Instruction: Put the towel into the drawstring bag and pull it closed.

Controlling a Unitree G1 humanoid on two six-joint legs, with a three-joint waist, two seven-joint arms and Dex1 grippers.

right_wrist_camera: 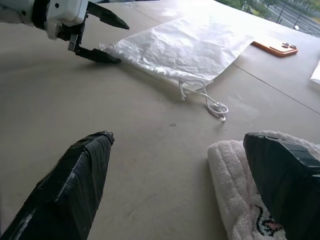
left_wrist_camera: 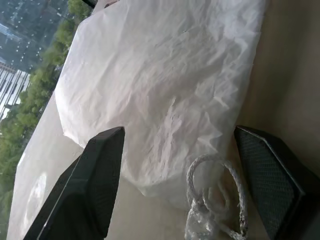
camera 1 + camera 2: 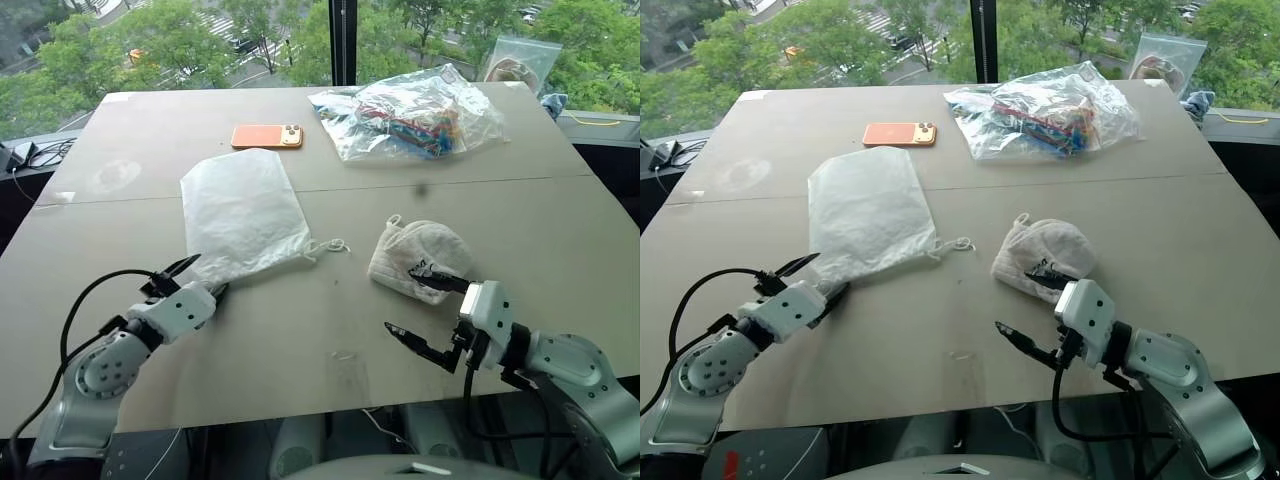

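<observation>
We lose part of the towel (image 1: 235, 200) off the right wrist view's edge, its dark logo too small to read. The drawstring bag (image 2: 165, 85) spills past the left wrist view's border. Contents of the clear plastic bag (image 3: 410, 120) blur into unreadable colours.

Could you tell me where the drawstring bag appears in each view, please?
Left eye: drawstring bag left of centre.
Right eye: left of centre.
Left wrist: between the left gripper fingers.
Right wrist: upper middle.
Shared landmark: its white cord.
</observation>
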